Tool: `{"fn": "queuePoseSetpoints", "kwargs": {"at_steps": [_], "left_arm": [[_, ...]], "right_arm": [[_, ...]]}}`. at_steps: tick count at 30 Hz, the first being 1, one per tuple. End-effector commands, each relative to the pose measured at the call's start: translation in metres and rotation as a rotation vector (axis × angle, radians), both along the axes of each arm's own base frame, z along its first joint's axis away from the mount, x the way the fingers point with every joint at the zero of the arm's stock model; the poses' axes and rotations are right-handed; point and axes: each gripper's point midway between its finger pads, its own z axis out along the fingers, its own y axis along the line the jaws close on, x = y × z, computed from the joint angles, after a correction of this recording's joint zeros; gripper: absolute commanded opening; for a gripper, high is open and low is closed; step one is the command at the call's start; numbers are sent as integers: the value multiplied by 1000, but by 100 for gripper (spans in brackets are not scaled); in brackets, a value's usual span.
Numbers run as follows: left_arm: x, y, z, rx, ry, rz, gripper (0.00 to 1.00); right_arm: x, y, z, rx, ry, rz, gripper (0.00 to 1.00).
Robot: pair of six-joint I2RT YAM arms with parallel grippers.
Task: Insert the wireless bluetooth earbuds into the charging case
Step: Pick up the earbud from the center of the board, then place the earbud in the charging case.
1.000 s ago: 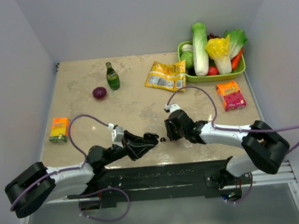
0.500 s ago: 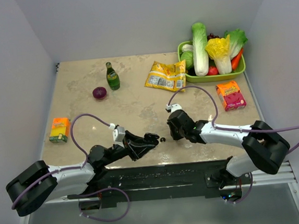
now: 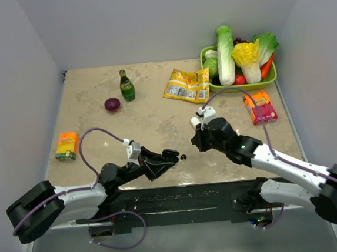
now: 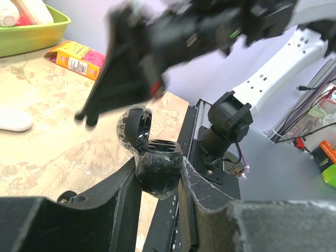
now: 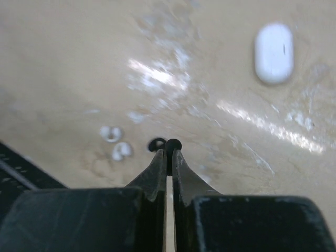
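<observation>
While one black charging case (image 4: 156, 160), mouth up and lid open, is clamped by the left gripper (image 4: 157, 178) at the near edge, one earbud is seen just beside it; the jaws of the right gripper (image 5: 167, 145) are pressed together.

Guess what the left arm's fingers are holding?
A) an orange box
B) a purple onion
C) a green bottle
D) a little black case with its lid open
D: in the left wrist view the left fingers clamp a small black case whose lid stands open.
</observation>
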Motion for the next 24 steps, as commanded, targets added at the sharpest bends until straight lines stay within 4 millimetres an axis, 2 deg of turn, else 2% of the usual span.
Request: {"fn": "queuePoseSetpoints", "kwargs": {"at_steps": [1, 2, 3, 5, 10, 11, 16, 18, 19, 23, 24], "left_arm": [[-38, 63, 23, -234, -176, 48, 0], [-37, 63, 24, -236, -177, 54, 0], [-35, 64, 24, -236, -176, 62, 0], [-34, 64, 26, -242, -180, 69, 0], [-35, 69, 34, -272, -199, 58, 0], [-37, 69, 37, -278, -208, 52, 0], [-47, 63, 48, -287, -260, -23, 0], [-48, 61, 44, -270, -253, -45, 0], [-49, 60, 44, -268, -252, -48, 0], [-52, 59, 39, -251, -242, -75, 0], [-55, 57, 37, -243, -241, -94, 0]], "right_arm": [[-16, 26, 111, 247, -204, 205, 0], [-20, 29, 129, 263, -240, 251, 0], [-26, 29, 133, 258, -232, 278, 0], [-41, 36, 156, 289, -258, 389, 0], [-76, 46, 182, 370, -278, 590, 0], [-87, 50, 185, 397, -268, 657, 0], [-109, 54, 198, 463, -310, 787, 0], [-121, 53, 203, 493, -339, 851, 0], [-125, 53, 198, 482, -342, 875, 0], [-133, 49, 203, 487, -382, 906, 0], [-133, 49, 194, 457, -345, 908, 0]]}}
